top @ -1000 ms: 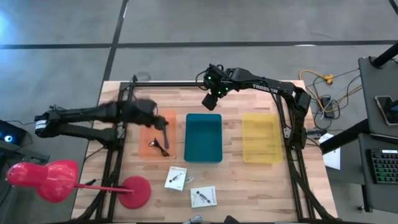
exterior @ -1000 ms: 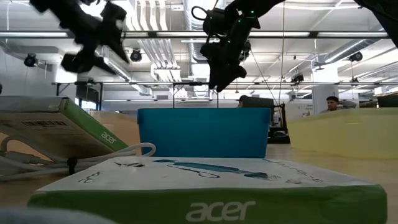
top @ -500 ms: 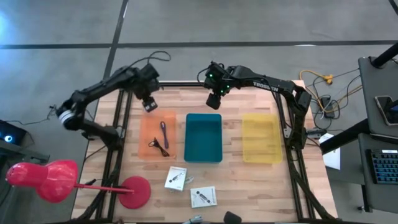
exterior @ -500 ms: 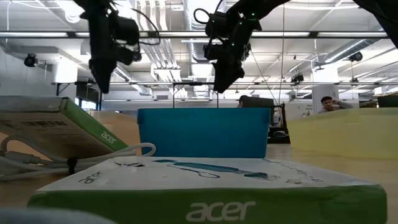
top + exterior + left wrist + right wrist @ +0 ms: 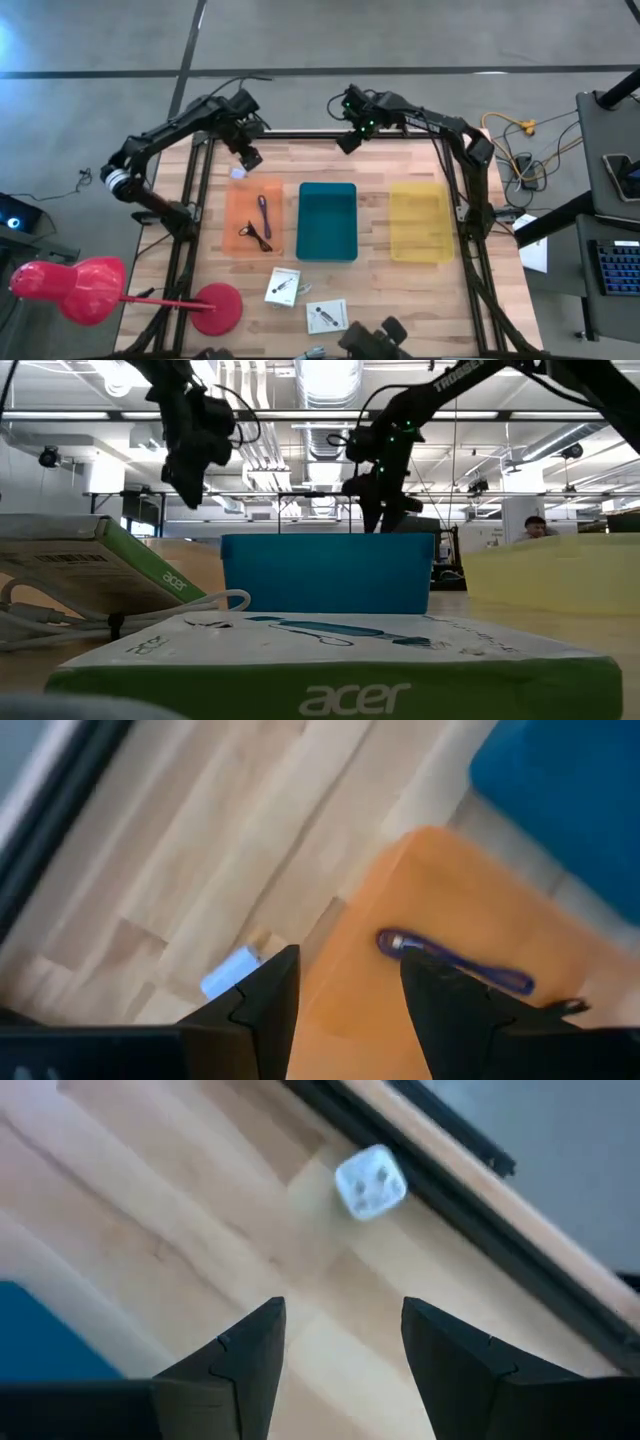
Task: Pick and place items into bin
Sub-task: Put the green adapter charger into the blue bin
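Note:
In the high view, a thin purple stick (image 5: 263,213) and a black wiry piece (image 5: 259,238) lie inside the orange bin (image 5: 236,215). Two flat white packets (image 5: 283,286) (image 5: 326,316) lie on the table near its near edge. My left gripper (image 5: 244,158) hovers open above the table just beyond the orange bin's far left corner. Its wrist view shows a small white block (image 5: 231,973) on the wood and the purple stick (image 5: 455,963). My right gripper (image 5: 349,138) hangs open near the far edge. A white cube (image 5: 370,1180) lies on the wood ahead of it.
A teal bin (image 5: 328,220) stands mid-table and a yellow bin (image 5: 420,222) to its right. A pink-red stand (image 5: 80,288) with a round base (image 5: 216,308) occupies the near left corner. In the low view, boxes (image 5: 330,660) lie close to the camera.
My left arm has swung from lying low across the table's left side toward the far edge, and its gripper now hangs beyond the orange bin's far left corner. My right gripper has moved from above the teal bin's far end toward the table's far edge.

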